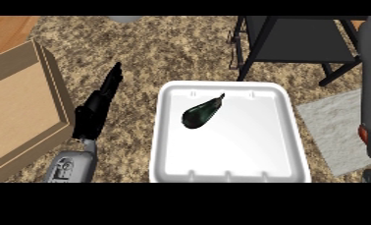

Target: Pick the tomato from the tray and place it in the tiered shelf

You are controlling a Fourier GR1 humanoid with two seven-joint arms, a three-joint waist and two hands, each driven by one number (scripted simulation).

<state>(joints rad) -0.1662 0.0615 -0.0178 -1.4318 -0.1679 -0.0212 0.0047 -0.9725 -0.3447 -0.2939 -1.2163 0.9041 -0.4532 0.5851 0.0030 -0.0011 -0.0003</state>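
On my feed a dark green, elongated vegetable (201, 113) (no red tomato that I can see) lies in the white rectangular foam tray (282, 135), upper left part. The black metal tiered shelf (293, 42) stands beyond. My left hand (98, 106) hovers left of the tray, fingers straight, holding nothing.

tiered shelf (301, 42) cut off at top, right hand unseen

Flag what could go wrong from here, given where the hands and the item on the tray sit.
1. The only item on the white tray is a dark eggplant; no tomato shows, so the target may be mistaken.
2. The left hand rests beside the tray, away from it.
3. The dark tiered shelf stands beyond the tray; carrying across could clip its legs.
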